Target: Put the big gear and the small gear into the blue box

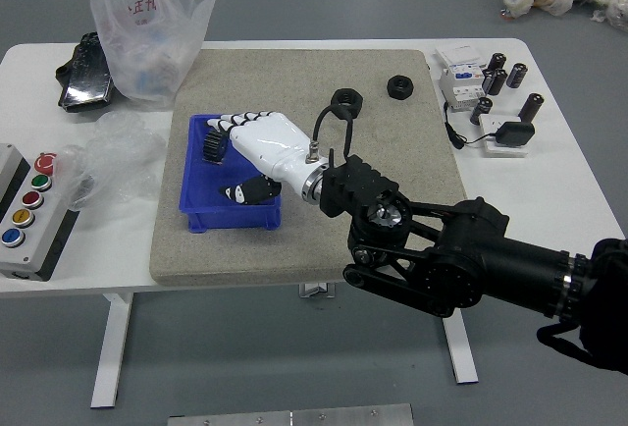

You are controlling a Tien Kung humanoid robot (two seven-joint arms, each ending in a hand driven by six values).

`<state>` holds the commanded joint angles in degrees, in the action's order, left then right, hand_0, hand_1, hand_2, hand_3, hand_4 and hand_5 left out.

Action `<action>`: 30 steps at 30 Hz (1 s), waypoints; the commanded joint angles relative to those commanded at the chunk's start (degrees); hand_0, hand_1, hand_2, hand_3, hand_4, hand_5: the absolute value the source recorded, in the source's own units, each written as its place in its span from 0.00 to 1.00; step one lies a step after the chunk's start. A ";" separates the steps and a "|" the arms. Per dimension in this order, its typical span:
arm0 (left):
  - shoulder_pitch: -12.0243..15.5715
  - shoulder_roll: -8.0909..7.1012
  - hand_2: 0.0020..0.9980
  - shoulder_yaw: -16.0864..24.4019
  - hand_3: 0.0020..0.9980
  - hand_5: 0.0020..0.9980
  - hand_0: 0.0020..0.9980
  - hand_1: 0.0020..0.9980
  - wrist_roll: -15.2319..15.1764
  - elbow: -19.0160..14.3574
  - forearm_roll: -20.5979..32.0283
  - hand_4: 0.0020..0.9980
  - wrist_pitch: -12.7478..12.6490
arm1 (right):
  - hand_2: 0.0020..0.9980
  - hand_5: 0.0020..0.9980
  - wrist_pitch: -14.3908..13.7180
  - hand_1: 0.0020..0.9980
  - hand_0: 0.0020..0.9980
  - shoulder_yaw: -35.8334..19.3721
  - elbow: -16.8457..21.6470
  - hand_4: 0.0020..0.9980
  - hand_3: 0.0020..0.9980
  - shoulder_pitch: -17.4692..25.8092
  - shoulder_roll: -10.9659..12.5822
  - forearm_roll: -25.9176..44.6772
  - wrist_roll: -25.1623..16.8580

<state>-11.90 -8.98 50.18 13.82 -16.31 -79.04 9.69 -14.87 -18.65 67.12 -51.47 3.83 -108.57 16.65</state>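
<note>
My right hand (222,159) reaches in from the right over the blue box (234,218), its fingers extended and its thumb well apart from them. Inside the box's left part, just below the fingertips, is a dark ridged gear (215,145); whether the fingertips still touch it is unclear. The white back of the hand covers the box's right side and part of its interior. A second gear cannot be made out.
Two black nuts (345,103) (399,86) lie on the grey mat (294,259). Left are a button panel (31,215), plastic bags (152,38) and a black packet (86,75). Small dark cylinders (530,107) and white boxes (461,84) stand right.
</note>
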 joint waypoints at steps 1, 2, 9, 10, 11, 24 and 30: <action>0.06 0.01 0.59 -0.06 0.69 0.54 0.72 0.60 -0.03 0.02 0.09 0.71 -0.06 | 0.86 0.39 -0.57 0.85 0.75 -1.12 0.75 0.80 0.89 0.86 0.79 0.83 -0.62; 0.15 0.02 0.59 -0.12 0.69 0.54 0.72 0.60 -0.07 0.04 0.19 0.71 -0.14 | 0.86 0.39 -1.32 0.85 0.75 -2.67 1.77 0.80 0.89 2.05 1.87 2.03 -1.55; 0.53 -0.06 0.59 -0.61 0.69 0.54 0.72 0.60 -0.57 0.27 0.80 0.71 -0.69 | 0.77 0.38 -4.16 0.76 0.68 -12.91 7.61 0.76 0.78 9.60 7.64 10.38 -8.74; 0.53 -0.07 0.59 -0.67 0.69 0.54 0.72 0.60 -0.63 0.30 0.85 0.71 -0.74 | 0.77 0.38 -4.34 0.76 0.68 -14.31 8.34 0.76 0.78 10.64 8.27 11.74 -9.79; 0.51 -0.07 0.59 -0.77 0.69 0.54 0.72 0.60 -0.72 0.32 0.95 0.71 -0.80 | 0.77 0.38 -4.51 0.76 0.68 -15.94 9.10 0.76 0.78 11.85 8.95 13.39 -11.03; 0.07 -0.08 0.59 -1.29 0.69 0.54 0.72 0.60 -1.70 0.72 0.75 0.71 -1.20 | 0.74 0.39 -3.14 0.73 0.67 -34.89 13.41 0.75 0.70 27.17 15.23 34.19 -24.29; -0.07 -0.19 0.59 -1.19 0.68 0.53 0.72 0.60 -2.24 1.01 -0.08 0.71 -1.40 | 0.73 0.39 -1.92 0.72 0.66 -41.42 14.81 0.75 0.69 32.35 16.76 40.41 -26.88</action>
<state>-11.97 -9.17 48.99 11.57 -15.29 -79.12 8.28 -16.78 -60.07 81.93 -19.12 20.59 -68.16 -10.23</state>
